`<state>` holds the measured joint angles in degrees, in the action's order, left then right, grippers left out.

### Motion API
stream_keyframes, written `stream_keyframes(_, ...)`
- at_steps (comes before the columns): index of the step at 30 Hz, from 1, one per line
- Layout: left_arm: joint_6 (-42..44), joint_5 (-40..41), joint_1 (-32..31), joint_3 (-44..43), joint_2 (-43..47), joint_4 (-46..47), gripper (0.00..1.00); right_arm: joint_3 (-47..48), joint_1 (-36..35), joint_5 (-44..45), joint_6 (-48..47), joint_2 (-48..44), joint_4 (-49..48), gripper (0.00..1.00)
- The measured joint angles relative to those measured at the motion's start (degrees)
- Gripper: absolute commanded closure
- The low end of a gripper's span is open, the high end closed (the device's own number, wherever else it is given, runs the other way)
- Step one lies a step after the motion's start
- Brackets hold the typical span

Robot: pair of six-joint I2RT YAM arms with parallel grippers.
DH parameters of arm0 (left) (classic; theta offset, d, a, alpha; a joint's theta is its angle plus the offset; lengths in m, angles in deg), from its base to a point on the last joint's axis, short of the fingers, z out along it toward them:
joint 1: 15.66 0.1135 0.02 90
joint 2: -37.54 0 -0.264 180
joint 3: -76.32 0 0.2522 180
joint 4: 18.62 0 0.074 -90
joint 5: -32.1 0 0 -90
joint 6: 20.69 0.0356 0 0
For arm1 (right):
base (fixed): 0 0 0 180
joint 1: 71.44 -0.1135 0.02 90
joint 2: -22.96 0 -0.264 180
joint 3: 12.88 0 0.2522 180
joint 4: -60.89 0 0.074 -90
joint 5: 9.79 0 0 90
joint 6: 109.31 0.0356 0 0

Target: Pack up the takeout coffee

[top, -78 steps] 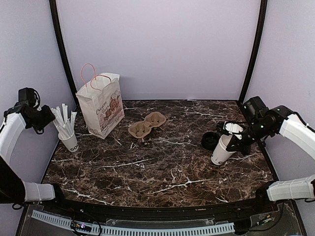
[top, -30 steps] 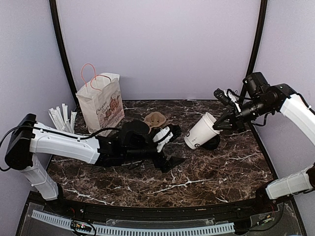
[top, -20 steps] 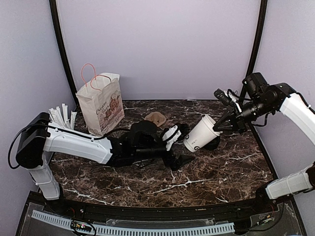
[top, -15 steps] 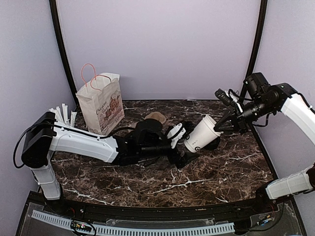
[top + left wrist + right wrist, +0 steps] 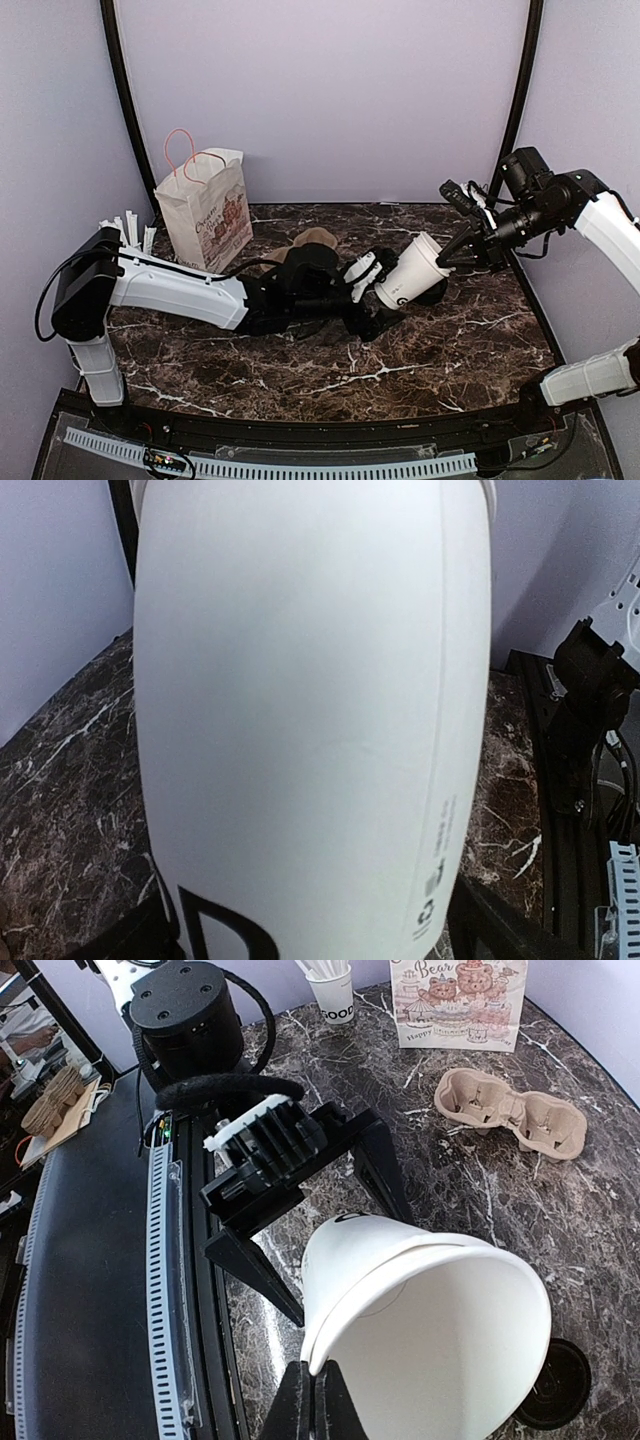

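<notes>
Cup: white paper cup, lidless and tilted midair, its rim pinched by the right gripper.
Receiver: left gripper spread around its base; we judge a handover.
Lid: black lid on the worktop below them.

Right wrist view. My right gripper is pinched tight on the rim of the takeout coffee cup, which is tilted with its open mouth toward my camera. The left gripper has its jaws spread wide either side of the cup's base; I cannot confirm contact. The black lid lies on the marble table, partly behind the cup. Farther off are the cardboard carrier, paper bag and straw cup.
</notes>
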<state>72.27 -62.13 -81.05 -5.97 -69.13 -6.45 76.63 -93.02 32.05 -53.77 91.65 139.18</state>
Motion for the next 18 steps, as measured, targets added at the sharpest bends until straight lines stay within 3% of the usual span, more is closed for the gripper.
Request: stream_keyframes(18,-3.4,-2.9,2.1,-2.7,-1.6,-2.9,0.20,0.0,0.0,0.3,-0.2,0.0,-0.2,1.00)
